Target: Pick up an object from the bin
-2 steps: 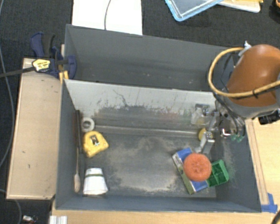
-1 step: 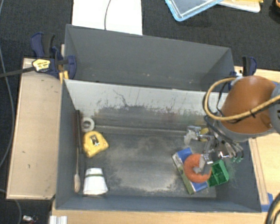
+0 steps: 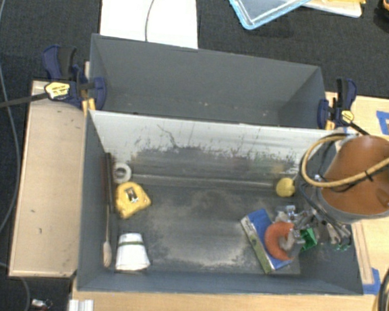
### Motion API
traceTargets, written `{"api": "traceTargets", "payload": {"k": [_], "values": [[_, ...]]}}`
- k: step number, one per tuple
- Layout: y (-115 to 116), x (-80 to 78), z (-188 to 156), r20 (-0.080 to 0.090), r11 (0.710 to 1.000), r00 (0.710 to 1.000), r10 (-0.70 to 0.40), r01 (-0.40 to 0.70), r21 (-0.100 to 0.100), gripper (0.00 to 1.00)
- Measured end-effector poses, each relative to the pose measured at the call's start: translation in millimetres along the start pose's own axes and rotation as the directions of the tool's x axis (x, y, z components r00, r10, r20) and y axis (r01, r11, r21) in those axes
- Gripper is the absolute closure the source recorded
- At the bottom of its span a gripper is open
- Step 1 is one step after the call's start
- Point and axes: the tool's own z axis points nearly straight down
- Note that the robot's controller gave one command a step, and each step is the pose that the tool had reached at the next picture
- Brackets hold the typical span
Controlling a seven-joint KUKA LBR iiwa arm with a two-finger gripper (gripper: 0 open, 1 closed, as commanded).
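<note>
In the bin's (image 3: 207,85) near right corner, an orange-red round piece (image 3: 277,237) sat on top of a flat blue pad (image 3: 261,226) with a green edge, the pad lying skewed to the walls. The hand (image 3: 296,233) was low, tight against the piece's right side; touching or just beside, couldn't separate the two. Can't tell if the hand was spread or pinched, too much metal and green hardware bunched there, so not calling it a grasp.

Position made sense: arm enters from the right, so the hand met the piece on that side, with the orange wrist cover (image 3: 355,176) and cable loop (image 3: 309,165) hanging over the right wall.

My read: stacked target is the risk. The piece rests on the pad, not the floor, so the pad may slide or come along.

Yellow ball (image 3: 285,186) sat near, at the foot of the back slope. Everything else was well apart on the left: yellow tape measure (image 3: 131,201), white ring (image 3: 121,173), white cup (image 3: 132,253), thin stick (image 3: 107,198) along the left wall. No interference expected from those
</note>
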Motion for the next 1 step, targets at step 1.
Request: {"api": "traceTargets", "payload": {"k": [1], "values": [[0.0, 0.0, 0.0, 0.000, 1.000, 1.000, 0.000, 0.000, 0.000, 1.00]]}}
